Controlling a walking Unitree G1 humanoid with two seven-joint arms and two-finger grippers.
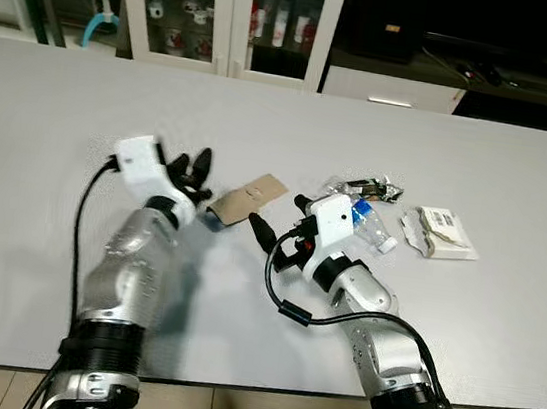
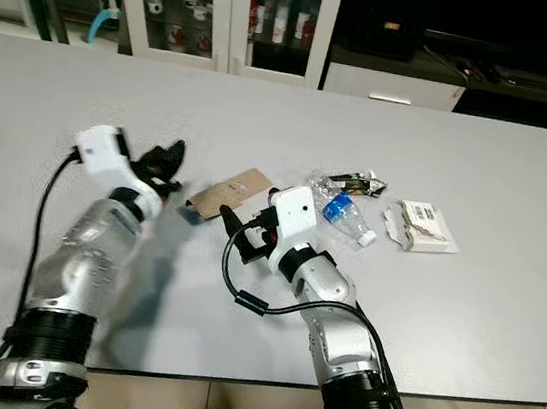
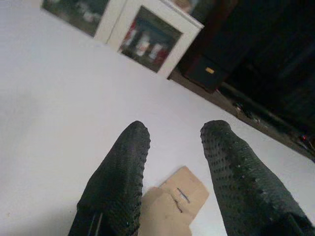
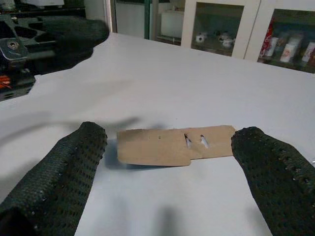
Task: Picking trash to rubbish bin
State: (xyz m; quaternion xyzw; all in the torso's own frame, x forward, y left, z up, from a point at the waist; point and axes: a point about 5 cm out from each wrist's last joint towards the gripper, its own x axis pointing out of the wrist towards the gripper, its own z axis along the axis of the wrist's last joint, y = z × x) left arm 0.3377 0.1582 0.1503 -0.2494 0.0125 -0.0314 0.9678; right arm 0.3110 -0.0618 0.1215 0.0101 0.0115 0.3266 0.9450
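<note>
Both grippers are near the flat cardboard sleeve [image 1: 247, 199] lying mid-bench, well in from the near edge. The left gripper [image 1: 194, 176] has fingers partly open and the right gripper [image 1: 276, 220] has fingers spread wide, both holding nothing. Being so flat, the sleeve could slide away, or the two grippers might collide over it.

A wide white table [image 1: 86, 99] carries a flat brown cardboard sleeve [image 1: 246, 199] between both claws, with a crushed clear plastic bottle [image 1: 370, 225], a dark crumpled wrapper [image 1: 369, 187] and a white folded paper packet [image 1: 438, 232] beyond the right claw [image 1: 280, 219].
</note>
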